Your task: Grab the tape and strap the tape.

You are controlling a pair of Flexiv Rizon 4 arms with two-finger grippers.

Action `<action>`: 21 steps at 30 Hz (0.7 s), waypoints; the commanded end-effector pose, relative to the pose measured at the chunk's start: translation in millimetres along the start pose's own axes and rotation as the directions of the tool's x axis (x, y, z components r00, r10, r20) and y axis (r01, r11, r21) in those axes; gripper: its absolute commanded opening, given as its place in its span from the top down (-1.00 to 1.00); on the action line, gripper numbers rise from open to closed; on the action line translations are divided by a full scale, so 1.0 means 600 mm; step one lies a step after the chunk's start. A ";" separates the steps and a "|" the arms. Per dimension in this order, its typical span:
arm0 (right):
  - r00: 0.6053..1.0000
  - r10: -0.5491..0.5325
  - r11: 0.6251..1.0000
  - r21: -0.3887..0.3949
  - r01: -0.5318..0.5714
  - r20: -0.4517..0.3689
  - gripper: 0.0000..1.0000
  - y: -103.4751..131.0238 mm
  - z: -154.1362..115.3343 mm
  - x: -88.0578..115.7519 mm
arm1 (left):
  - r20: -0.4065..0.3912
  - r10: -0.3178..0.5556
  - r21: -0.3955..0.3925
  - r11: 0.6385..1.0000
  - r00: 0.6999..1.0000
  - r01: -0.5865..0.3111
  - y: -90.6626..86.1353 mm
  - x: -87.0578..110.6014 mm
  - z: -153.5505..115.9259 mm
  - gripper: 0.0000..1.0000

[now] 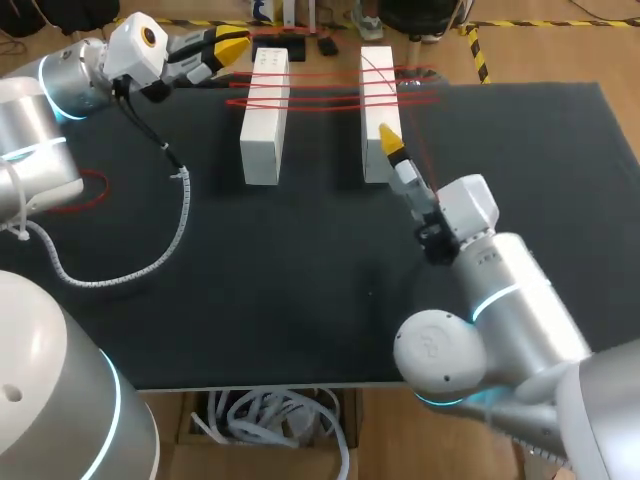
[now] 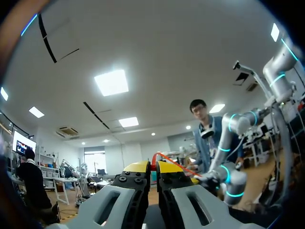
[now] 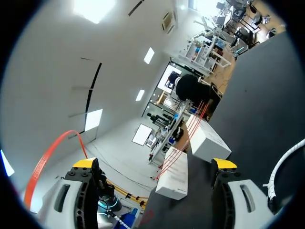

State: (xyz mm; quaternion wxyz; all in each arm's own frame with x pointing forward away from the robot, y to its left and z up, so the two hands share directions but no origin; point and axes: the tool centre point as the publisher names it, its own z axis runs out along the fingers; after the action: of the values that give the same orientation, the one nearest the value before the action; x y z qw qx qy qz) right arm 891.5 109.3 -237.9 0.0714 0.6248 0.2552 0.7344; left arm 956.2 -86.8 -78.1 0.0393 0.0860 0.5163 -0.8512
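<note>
While left gripper (image 1: 238, 45) pinches red tape (image 1: 320, 98) near table (image 1: 300, 300) far edge — right gripper (image 1: 389, 138) hovers over right white block (image 1: 376, 80), fingers spread.

Setting: a robotics lab bench, as far as I can read it from here. The work surface is a table (image 1: 300, 310) under a plain black cover. My left arm (image 1: 70, 80) and right arm (image 1: 510, 290) come in at its two sides, both grey-white with lit blue rings at the joints. A white block (image 1: 262, 140) and a second white block (image 1: 375, 90) stand on it, red tape (image 1: 325, 97) strung across both. A spiral-wrapped cable (image 1: 183, 210) lies over the cover.
</note>
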 end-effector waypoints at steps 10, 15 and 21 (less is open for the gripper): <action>0.991 -0.134 0.991 -0.026 0.135 0.017 -1.00 0.022 -0.034 -0.016 | -0.003 0.000 0.002 1.000 1.000 0.000 0.002 -0.001 -0.001 1.00; 0.998 -0.060 0.996 -0.066 0.060 0.011 -1.00 0.025 -0.038 0.005 | -0.003 0.000 0.002 1.000 1.000 0.000 0.002 -0.001 -0.001 1.00; 0.994 0.107 0.989 -0.100 -0.106 0.004 -1.00 0.020 -0.031 0.040 | -0.003 0.000 0.002 1.000 1.000 0.000 0.002 -0.001 -0.001 1.00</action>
State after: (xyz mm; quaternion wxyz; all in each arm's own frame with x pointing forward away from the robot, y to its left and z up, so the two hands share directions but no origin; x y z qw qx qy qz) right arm 870.2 92.5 -218.1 0.0655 0.6271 0.2036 0.7490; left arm 956.3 -86.9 -78.1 0.0392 0.0860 0.5163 -0.8512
